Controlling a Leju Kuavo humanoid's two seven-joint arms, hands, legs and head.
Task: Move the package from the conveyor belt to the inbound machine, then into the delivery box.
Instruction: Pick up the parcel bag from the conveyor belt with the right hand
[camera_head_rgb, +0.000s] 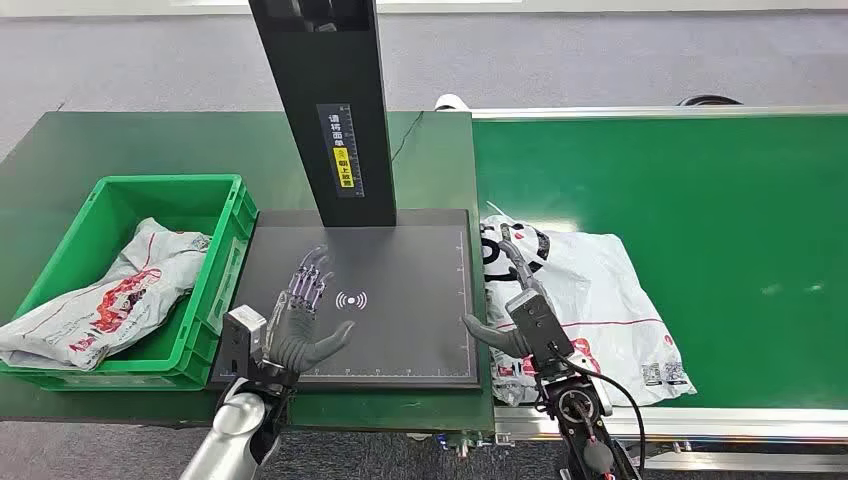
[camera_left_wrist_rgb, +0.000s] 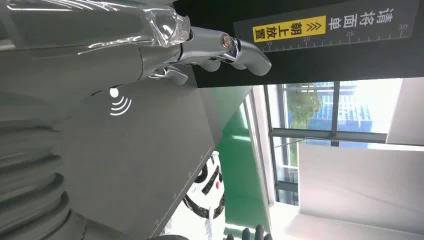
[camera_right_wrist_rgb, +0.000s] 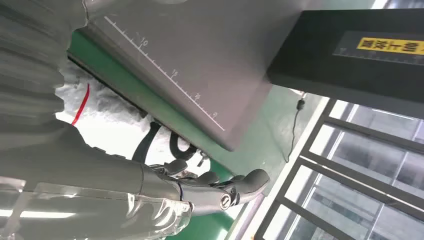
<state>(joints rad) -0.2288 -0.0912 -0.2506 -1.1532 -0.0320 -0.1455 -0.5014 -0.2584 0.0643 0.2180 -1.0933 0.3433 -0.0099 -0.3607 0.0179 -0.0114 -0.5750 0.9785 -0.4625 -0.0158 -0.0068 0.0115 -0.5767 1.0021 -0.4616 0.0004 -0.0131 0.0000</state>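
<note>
The package (camera_head_rgb: 590, 300), a white plastic mailer with black and red print too crumpled to read, lies flat on the green conveyor belt (camera_head_rgb: 700, 200), its edge against the inbound machine (camera_head_rgb: 400, 290). The right hand (camera_head_rgb: 520, 300) hovers over its near edge, fingers extended, holding nothing. The left hand (camera_head_rgb: 300, 310) is spread open above the scan plate beside the white wireless symbol (camera_head_rgb: 351, 299). The machine's column bears a yellow label (camera_head_rgb: 344, 165) with Chinese characters. A green delivery box (camera_head_rgb: 215, 270) already contains another printed mailer (camera_head_rgb: 110, 295).
</note>
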